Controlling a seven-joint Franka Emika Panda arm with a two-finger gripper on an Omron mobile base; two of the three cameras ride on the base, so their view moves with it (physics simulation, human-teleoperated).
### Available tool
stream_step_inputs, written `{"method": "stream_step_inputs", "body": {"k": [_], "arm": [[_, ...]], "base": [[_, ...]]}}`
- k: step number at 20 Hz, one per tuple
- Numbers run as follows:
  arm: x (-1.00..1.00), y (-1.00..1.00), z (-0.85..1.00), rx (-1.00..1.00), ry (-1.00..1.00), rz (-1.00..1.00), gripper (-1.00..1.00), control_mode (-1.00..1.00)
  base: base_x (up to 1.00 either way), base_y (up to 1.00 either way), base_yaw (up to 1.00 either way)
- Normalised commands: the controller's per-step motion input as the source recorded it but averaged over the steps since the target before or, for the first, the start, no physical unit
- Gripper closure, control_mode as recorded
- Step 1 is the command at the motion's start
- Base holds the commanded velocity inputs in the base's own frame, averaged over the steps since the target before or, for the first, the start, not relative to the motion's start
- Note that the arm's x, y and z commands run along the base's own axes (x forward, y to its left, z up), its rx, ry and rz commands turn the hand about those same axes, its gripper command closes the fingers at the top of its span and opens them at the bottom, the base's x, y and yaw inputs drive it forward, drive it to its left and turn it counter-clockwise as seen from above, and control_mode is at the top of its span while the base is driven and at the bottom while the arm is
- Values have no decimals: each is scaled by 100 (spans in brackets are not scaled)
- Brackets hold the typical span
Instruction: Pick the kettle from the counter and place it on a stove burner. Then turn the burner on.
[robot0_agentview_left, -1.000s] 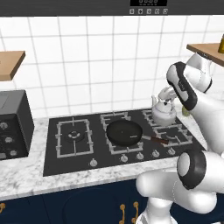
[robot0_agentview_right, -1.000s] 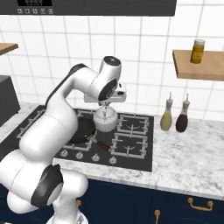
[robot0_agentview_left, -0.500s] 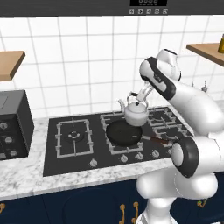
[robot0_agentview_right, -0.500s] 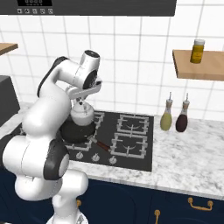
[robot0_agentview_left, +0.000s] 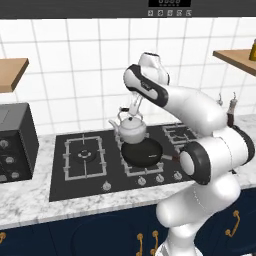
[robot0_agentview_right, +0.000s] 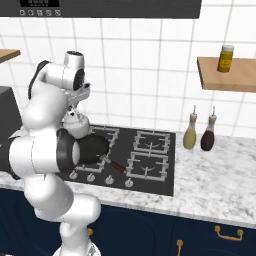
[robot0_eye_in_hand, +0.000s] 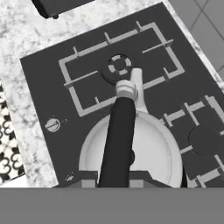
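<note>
The silvery-grey kettle (robot0_agentview_left: 131, 130) hangs in the air over the black cooktop, just behind and left of the black frying pan (robot0_agentview_left: 142, 152). My gripper (robot0_agentview_left: 134, 107) is shut on its dark top handle (robot0_eye_in_hand: 118, 135). In the hand view the kettle's pale body (robot0_eye_in_hand: 151, 151) lies under the fingers, and its spout points at the wide-grate stove burner (robot0_eye_in_hand: 119, 64). That burner (robot0_agentview_left: 83, 155) sits left of the kettle. In the right base view my arm hides part of the kettle (robot0_agentview_right: 76, 125). The marbled counter (robot0_agentview_left: 30, 200) runs along the front.
A black boxy appliance (robot0_agentview_left: 15, 142) stands on the counter left of the cooktop. A row of knobs (robot0_agentview_left: 106, 186) lines the cooktop's front edge. Two bottles (robot0_agentview_right: 190, 136) stand right of the cooktop under a wooden shelf (robot0_agentview_right: 227, 75) holding a jar (robot0_agentview_right: 226, 57).
My arm has swung left with the kettle in its grip, from over the right side of the cooktop, past the frying pan, toward the left burner.
</note>
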Motion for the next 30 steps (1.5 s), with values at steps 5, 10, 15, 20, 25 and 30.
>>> {"method": "stream_step_inputs", "body": {"k": [5,10,15,20,25,30], "arm": [[24,97,-47,-7,0,-1,100,-100],[23,70,-24,-1,0,-7,100,-100],[31,35,-2,7,3,-17,100,-100],[26,32,-18,6,15,-25,100,-100],[5,52,-8,0,10,-15,100,-100],[3,30,-3,0,0,0,100,-100]], "base": [[0,0,0],[0,0,0],[0,0,0],[0,0,0],[0,0,0],[0,0,0]]}}
